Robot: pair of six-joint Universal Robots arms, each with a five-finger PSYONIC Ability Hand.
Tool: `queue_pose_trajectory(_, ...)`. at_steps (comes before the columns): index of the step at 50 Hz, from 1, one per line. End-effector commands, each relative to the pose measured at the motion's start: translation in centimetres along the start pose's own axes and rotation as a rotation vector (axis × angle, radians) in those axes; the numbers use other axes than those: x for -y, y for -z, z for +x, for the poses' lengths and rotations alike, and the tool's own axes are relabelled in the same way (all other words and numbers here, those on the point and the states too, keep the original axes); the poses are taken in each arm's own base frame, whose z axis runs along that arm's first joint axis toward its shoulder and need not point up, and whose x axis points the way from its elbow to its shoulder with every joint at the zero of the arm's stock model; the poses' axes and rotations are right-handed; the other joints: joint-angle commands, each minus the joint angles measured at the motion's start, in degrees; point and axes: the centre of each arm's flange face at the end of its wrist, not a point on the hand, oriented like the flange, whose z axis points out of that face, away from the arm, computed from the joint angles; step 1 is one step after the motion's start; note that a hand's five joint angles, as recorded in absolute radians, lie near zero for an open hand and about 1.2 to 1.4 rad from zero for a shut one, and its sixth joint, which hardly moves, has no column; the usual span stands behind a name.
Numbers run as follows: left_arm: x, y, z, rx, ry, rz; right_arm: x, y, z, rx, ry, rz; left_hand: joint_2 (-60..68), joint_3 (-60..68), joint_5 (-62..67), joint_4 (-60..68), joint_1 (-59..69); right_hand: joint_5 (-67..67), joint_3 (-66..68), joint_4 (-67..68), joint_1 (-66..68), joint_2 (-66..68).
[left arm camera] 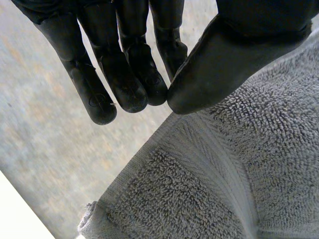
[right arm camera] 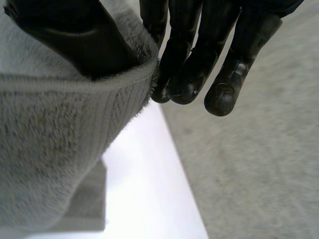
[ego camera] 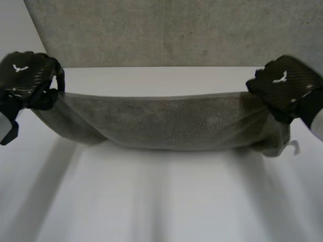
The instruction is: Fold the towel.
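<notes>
Two hands hold one grey towel (ego camera: 166, 123) between them above the white bench (ego camera: 166, 201). In the head view the left hand (ego camera: 30, 83) grips the towel's left end and the right hand (ego camera: 285, 88) its right end. The top edge runs almost straight from one hand to the other. Below it the cloth hangs in a long, shallow curve, with soft folds gathering near each hand. I cannot tell whether the lowest edge touches the bench.

The left wrist view shows the left hand (left arm camera: 234, 55) pinching the towel (left arm camera: 224, 174). The thumb presses down on the looped pile close to a woven band, and its tip meets the straight fingers (left arm camera: 129, 84) at the edge of the cloth. A hemmed corner of the towel hangs below the hand, with a sliver of bench (left arm camera: 15, 219) beside it.

The right wrist view shows the right hand (right arm camera: 84, 40) pinching as well. Its thumb lies over the towel (right arm camera: 50, 149) near the ribbed border, and the fingers (right arm camera: 199, 55) close against the edge from behind. The cloth bulges and drops away beneath the thumb, with the bench (right arm camera: 144, 189) showing past it.

A speckled grey surface (ego camera: 166, 30) lies beyond the bench's far edge.
</notes>
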Motion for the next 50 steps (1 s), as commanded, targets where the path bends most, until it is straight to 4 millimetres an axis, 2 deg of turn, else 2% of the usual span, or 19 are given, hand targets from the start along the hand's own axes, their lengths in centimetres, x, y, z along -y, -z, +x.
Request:
queue_pose_trajectory(1,-3.8,-3.9,0.0,-0.044,0.039,-0.099,-3.4,-3.6,-1.9,0.125,0.075,-0.101,3.4,3.5,3.7,2.1,4.0,2.9,3.9,3.4,4.5,4.6)
queue_pose_trajectory(2,-4.8,-5.0,0.1,-0.058,0.048,-0.119,-4.1,-4.5,-2.2,0.143,0.072,-0.113,3.4,3.5,3.7,2.1,4.0,2.9,3.9,3.4,4.5,4.6)
queue_pose_trajectory(3,-4.8,-5.0,0.1,-0.058,0.048,-0.119,-4.1,-4.5,-2.2,0.143,0.071,-0.113,3.4,3.5,3.7,2.1,4.0,2.9,3.9,3.4,4.5,4.6)
queue_pose_trajectory(5,-6.0,-7.0,0.5,-0.08,0.052,-0.137,-5.1,-6.0,-2.5,0.166,0.059,-0.127,3.4,3.5,3.7,2.1,4.0,2.9,3.9,3.4,4.5,4.6)
queue_pose_trajectory(6,-6.1,-7.1,0.5,-0.08,0.052,-0.137,-5.1,-6.0,-2.5,0.166,0.059,-0.127,3.4,3.5,3.7,2.1,4.0,2.9,3.9,3.4,4.5,4.6)
queue_pose_trajectory(8,-7.1,-9.0,0.8,-0.093,0.056,-0.147,-6.1,-7.4,-3.0,0.185,0.051,-0.137,3.4,3.5,3.7,2.1,4.0,2.9,3.9,3.4,4.5,4.6)
queue_pose_trajectory(9,-7.2,-9.0,0.8,-0.093,0.056,-0.147,-6.1,-7.4,-3.0,0.185,0.051,-0.137,3.4,3.5,3.7,2.1,4.0,2.9,3.9,3.4,4.5,4.6)
queue_pose_trajectory(14,-8.8,-12.2,0.9,-0.089,0.05,-0.141,-7.5,-10.0,-3.7,0.203,0.046,-0.138,3.4,3.5,3.7,2.1,4.0,2.9,3.9,3.4,4.5,4.6)
queue_pose_trajectory(22,-9.9,-15.1,3.0,-0.139,0.04,-0.108,-9.0,-12.9,-4.2,0.171,0.062,-0.099,3.4,3.5,3.7,2.1,4.0,2.9,3.9,3.4,4.5,4.6)
queue_pose_trajectory(27,-10.9,-15.6,3.9,-0.161,0.043,-0.12,-9.8,-13.7,-4.7,0.175,0.066,-0.108,3.4,3.5,3.7,2.1,4.0,2.9,3.9,3.4,4.5,4.6)
queue_pose_trajectory(33,-10.9,-14.7,4.3,-0.18,0.056,-0.16,-9.9,-13.3,-5.0,0.187,0.054,-0.119,3.0,3.2,3.4,1.8,3.7,2.9,3.9,3.4,4.5,4.6)
queue_pose_trajectory(35,-10.3,-12.6,4.8,-0.208,0.079,-0.24,-9.9,-13.0,-5.2,0.193,0.051,-0.123,-41.5,-41.4,-41.2,-42.8,-40.9,2.9,3.9,3.4,4.5,4.6)
queue_pose_trajectory(36,-10.3,-12.6,4.8,-0.209,0.079,-0.241,-9.9,-13.0,-5.2,0.193,0.051,-0.123,-41.7,-41.6,-41.4,-43.0,-41.1,2.9,3.9,3.4,4.5,4.6)
queue_pose_trajectory(38,-9.2,-10.4,5.0,-0.222,0.099,-0.299,-9.6,-12.3,-5.3,0.199,0.047,-0.121,-57.0,-56.8,-56.6,-58.2,-56.3,2.9,3.9,3.4,4.5,4.6)
queue_pose_trajectory(39,-9.2,-10.4,5.0,-0.222,0.099,-0.299,-9.6,-12.3,-5.3,0.2,0.047,-0.121,-57.0,-56.9,-56.7,-58.3,-56.4,2.9,3.9,3.4,4.5,4.6)
queue_pose_trajectory(41,-7.7,-8.3,5.1,-0.222,0.11,-0.324,-9.4,-11.5,-5.5,0.208,0.043,-0.125,-59.7,-59.6,-59.4,-61.0,-59.1,2.9,3.9,3.4,4.5,4.6)
queue_pose_trajectory(44,-7.0,-7.3,5.1,-0.217,0.117,-0.329,-9.3,-11.2,-5.6,0.212,0.041,-0.128,-59.7,-59.6,-59.4,-61.0,-59.1,2.9,3.9,3.4,4.5,4.6)
queue_pose_trajectory(46,-5.7,-5.6,5.3,-0.21,0.13,-0.325,-8.9,-10.5,-5.6,0.212,0.04,-0.128,-62.2,-62.1,-61.9,-63.5,-61.6,2.9,3.9,3.4,4.5,4.6)
queue_pose_trajectory(50,-4.4,-4.1,5.6,-0.184,0.173,-0.318,-8.6,-9.7,-5.6,0.214,0.039,-0.13,-63.1,-63.0,-62.7,-64.3,-62.4,2.9,3.9,3.4,4.5,4.6)
